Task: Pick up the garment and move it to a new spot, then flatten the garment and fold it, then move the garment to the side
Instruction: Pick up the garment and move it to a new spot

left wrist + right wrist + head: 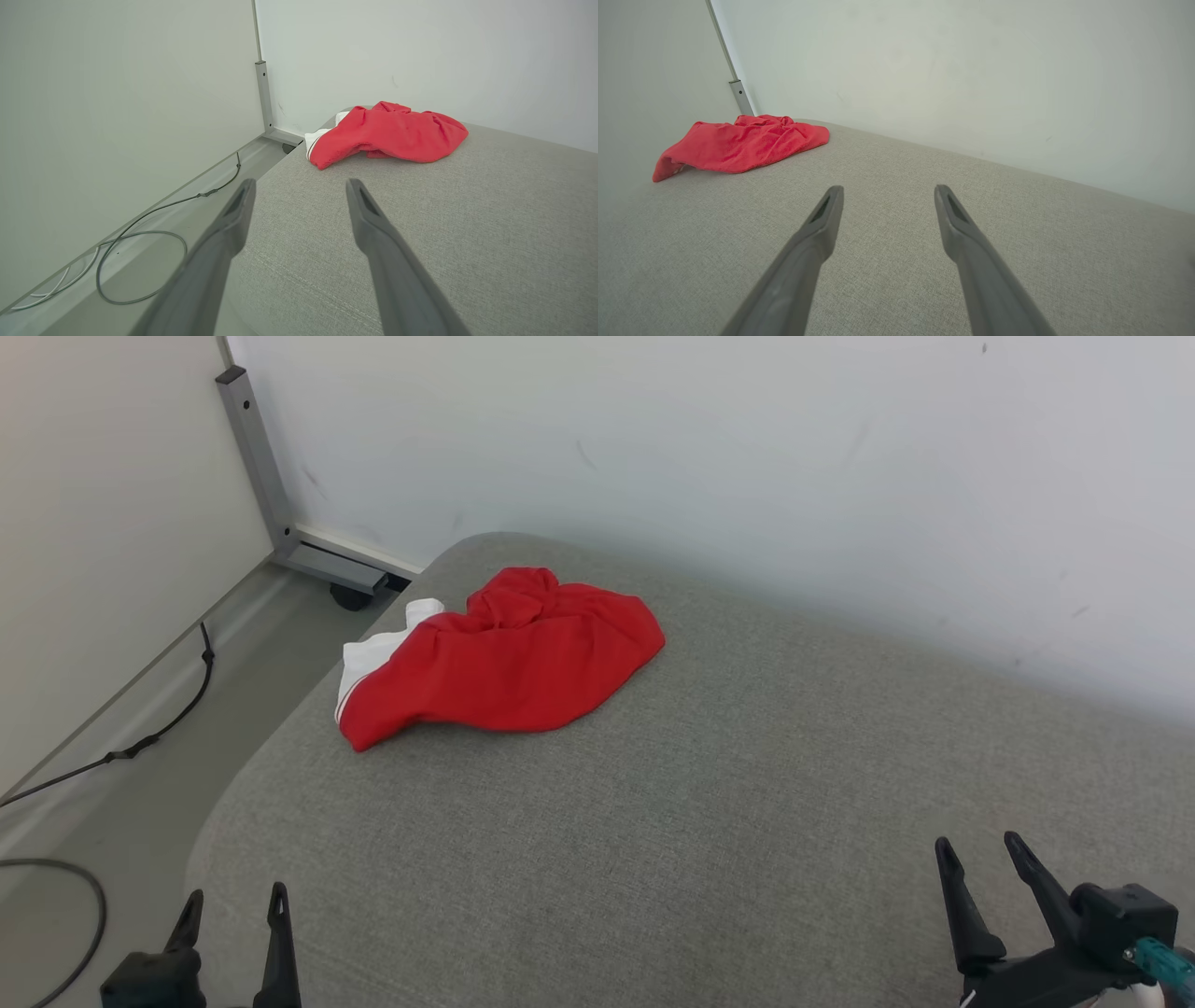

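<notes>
Jaws on both grippers are spread, with nothing between them. Left gripper (235, 892) sits at the lower left of the head view, over the near left corner of the grey upholstered surface (653, 821). Right gripper (978, 841) sits at the lower right, above the same surface. The garment (509, 658), red with a white section at its left end, lies crumpled in the upper left of centre, near the surface's far left corner and well apart from both grippers. A grey metal post (257, 457) stands against the wall at upper left. A dark cable (201, 663) runs across the floor at the left edge.
</notes>
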You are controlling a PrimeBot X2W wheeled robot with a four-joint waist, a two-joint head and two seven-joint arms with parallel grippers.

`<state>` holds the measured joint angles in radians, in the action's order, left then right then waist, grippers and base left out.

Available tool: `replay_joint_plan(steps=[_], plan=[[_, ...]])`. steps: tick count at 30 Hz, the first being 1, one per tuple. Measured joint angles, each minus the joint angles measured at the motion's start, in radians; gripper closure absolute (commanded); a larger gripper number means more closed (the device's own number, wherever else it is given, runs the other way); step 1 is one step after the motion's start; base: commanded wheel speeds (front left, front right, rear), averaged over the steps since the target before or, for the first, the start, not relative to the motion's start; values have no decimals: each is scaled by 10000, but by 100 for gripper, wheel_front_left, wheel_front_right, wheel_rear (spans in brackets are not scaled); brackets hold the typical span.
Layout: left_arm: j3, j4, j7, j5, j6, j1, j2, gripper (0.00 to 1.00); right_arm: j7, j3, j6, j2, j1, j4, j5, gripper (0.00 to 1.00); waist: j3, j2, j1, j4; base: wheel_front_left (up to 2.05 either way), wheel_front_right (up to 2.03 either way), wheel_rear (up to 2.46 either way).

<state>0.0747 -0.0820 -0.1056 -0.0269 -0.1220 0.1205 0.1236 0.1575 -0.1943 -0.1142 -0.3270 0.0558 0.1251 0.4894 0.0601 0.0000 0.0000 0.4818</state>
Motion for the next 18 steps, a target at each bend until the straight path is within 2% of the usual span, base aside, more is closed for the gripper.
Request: replay_joint_plan(steps=[15,18], plan=[[-178,-161,6,-109,4,171,-155,0,-176,-263,148,38,-479,309,-92,0,-198,0,0,197,0,0,0],[-86,-94,-2,-186,176,-126,-128,0,-176,-261,148,40,-478,341,-92,0,-199,0,0,173,0,0,0]])
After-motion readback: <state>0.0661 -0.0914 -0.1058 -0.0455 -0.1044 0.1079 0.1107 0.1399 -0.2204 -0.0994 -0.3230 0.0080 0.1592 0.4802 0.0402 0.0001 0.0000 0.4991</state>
